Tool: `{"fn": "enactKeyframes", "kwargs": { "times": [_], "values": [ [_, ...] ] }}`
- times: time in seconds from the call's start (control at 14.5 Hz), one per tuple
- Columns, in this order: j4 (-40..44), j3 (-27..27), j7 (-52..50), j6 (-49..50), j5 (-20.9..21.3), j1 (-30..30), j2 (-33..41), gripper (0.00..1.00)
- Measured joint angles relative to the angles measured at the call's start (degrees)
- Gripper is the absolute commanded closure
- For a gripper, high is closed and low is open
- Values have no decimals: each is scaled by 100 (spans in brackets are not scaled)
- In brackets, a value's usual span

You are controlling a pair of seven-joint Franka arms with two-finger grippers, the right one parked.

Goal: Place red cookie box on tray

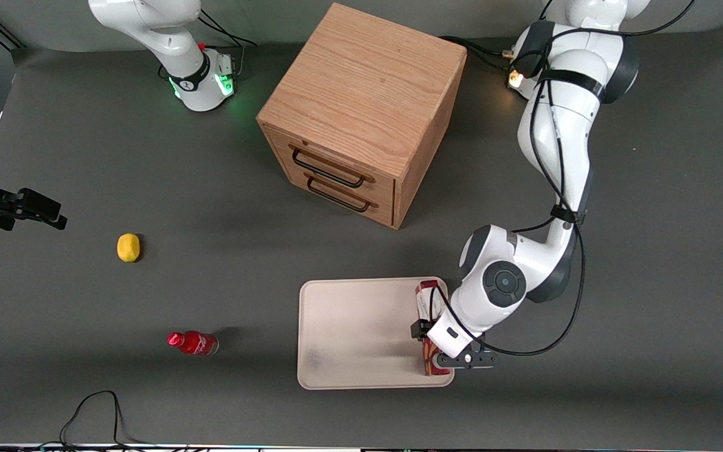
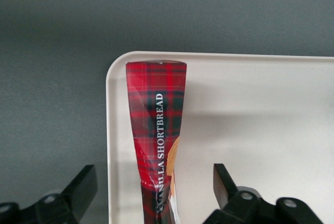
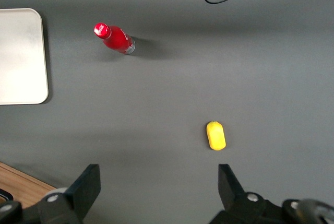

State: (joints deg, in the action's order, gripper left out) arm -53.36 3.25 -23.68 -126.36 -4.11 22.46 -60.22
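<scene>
The red cookie box (image 1: 427,295) lies on its narrow side on the cream tray (image 1: 355,326), along the tray's edge toward the working arm's end of the table. In the left wrist view its tartan face (image 2: 156,114) runs along the tray's rim (image 2: 110,130), one end near a rounded corner. My left gripper (image 1: 432,344) hovers right over the box. Its fingers (image 2: 86,185) stand apart on either side of the box, with a gap between each finger and the cardboard. The wrist hides the middle of the box in the front view.
A wooden two-drawer cabinet (image 1: 361,113) stands farther from the front camera than the tray. A small red bottle (image 1: 193,343) and a yellow fruit (image 1: 128,247) lie toward the parked arm's end. A black cable (image 1: 91,408) loops near the table's front edge.
</scene>
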Motion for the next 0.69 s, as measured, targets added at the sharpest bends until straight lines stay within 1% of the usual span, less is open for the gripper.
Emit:
{"fn": "enactKeyframes", "kwargs": {
  "times": [0.21, 0.35, 0.55, 0.69],
  "values": [
    [84, -7, 3, 274, 69, -14, 82, 0],
    [61, -24, 61, 731, 89, -51, 326, 0],
    [-311, -48, 393, 1491, 92, -212, 1076, 0],
    [-995, -61, 749, 1686, 90, -415, 1813, 0]
  ]
}}
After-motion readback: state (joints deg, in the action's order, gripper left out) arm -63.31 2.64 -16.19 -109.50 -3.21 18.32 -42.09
